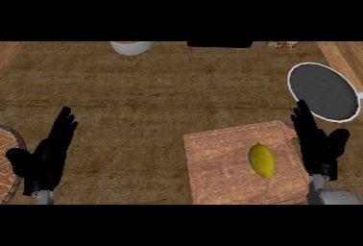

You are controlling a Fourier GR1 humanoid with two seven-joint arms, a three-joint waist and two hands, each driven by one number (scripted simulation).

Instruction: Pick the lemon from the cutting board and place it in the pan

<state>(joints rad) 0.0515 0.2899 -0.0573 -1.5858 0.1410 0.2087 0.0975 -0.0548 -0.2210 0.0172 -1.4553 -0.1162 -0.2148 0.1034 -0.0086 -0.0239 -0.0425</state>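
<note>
A yellow lemon lies on the wooden cutting board at the lower right. The pan, dark inside with a white rim, sits at the right edge, just beyond the board. My right hand stands open at the board's right side, fingers straight and pointing up toward the pan, a short way right of the lemon and not touching it. My left hand rests open at the lower left, fingers up, holding nothing.
A round woven mat shows at the left edge beside my left hand. A white cup or bowl and a dark object stand at the far edge, with a small colourful item to their right.
</note>
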